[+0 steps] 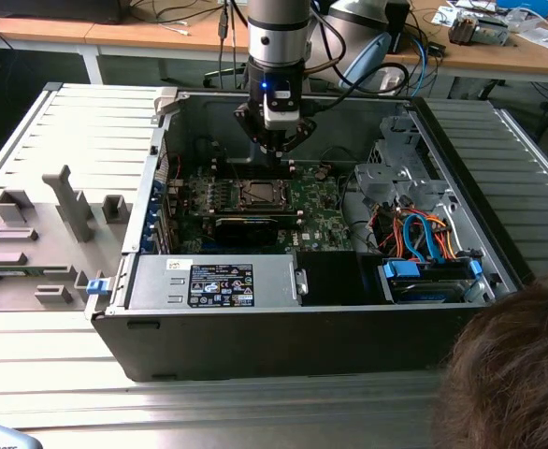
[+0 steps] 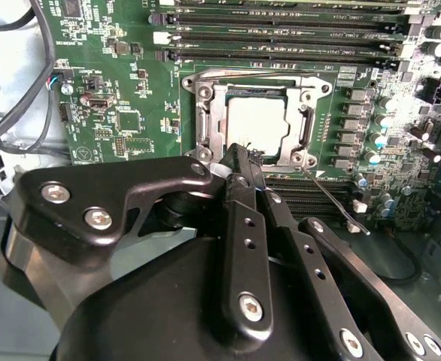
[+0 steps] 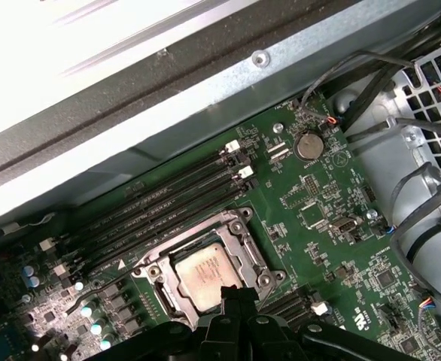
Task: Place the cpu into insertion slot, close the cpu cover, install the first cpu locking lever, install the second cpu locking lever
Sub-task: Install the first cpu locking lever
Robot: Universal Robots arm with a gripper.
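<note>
Silvery-grey and flat, the cpu already lies in the insertion slot, with the cpu cover, a thin dark metal frame, folded down around it so its square window shows the chip's top. In both wrist views the claw hangs just over the socket's edge, its black fingers pressed together and grasping nothing. One thin wire lever stands out loose past the socket corner, so by my judgement the lever step is in hand; it calls for a fine, steady push on a springy rod among small parts of the green board. Narrow black slots run alongside.
</note>
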